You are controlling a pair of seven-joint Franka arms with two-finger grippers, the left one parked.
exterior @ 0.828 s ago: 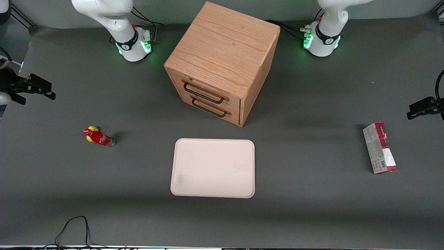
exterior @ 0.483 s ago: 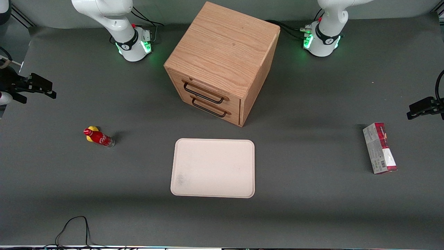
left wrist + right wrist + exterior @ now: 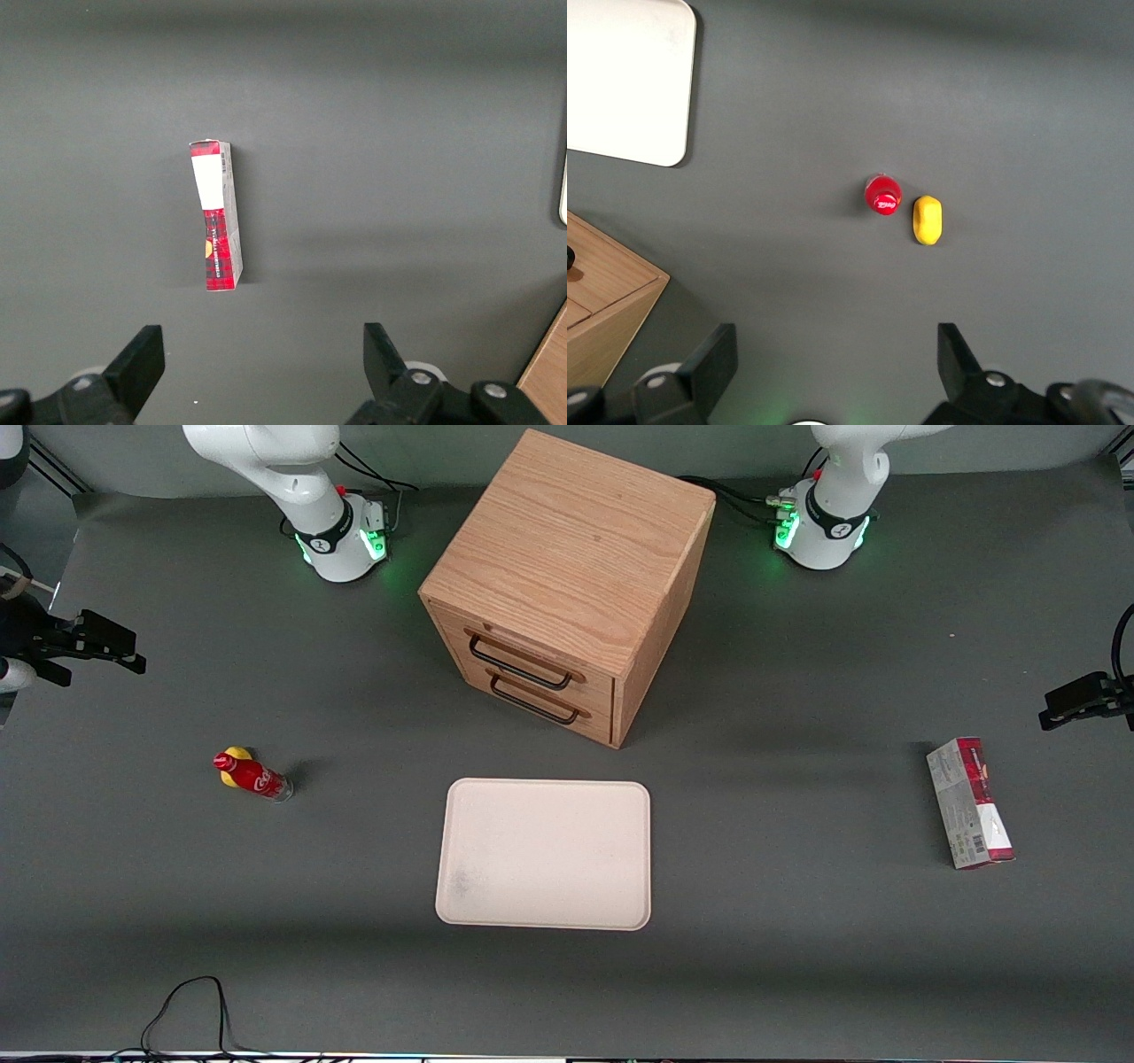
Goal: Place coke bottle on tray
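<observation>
Since the earlier frame, only the gripper (image 3: pixel 97 651) has crept slightly toward the table's middle. Its fingers (image 3: pixel 713 359) spread wide, holding nothing, high above the mat. One coke bottle (image 3: pixel 252 776) stands upright below, cap up, nearer the front camera, a little apart from one yellow lump (image 3: pixel 233 765). One tray (image 3: pixel 545 854) lies well apart, toward the parked arm.
</observation>
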